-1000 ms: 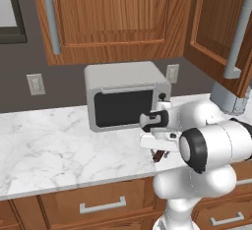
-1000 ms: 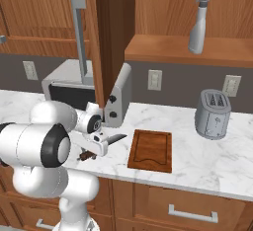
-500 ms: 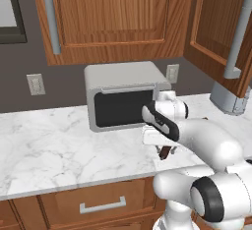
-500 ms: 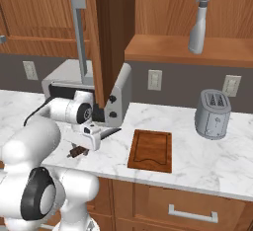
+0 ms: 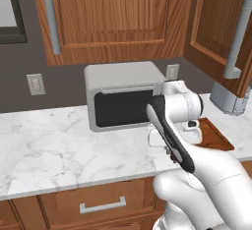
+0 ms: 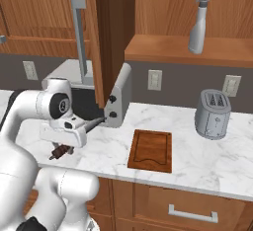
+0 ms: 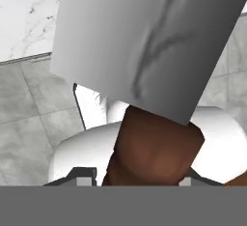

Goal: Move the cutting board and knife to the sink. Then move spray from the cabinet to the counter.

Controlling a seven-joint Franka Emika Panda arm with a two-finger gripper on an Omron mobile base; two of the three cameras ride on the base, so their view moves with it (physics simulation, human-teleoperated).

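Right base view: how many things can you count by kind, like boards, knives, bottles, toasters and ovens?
Board: 1
Knife, held by the gripper: 1
Spray bottle: 1
Toaster: 1
Toaster oven: 1
Total: 5

Grey toaster oven (image 5: pixel 120 95); toaster (image 6: pixel 213 113); wall outlets (image 6: pixel 154 79)

Cutting board (image 6: pixel 151 149) on counter (image 6: pixel 207 161), spray (image 6: pixel 198 21) on cabinet (image 6: pixel 188 50) shelf
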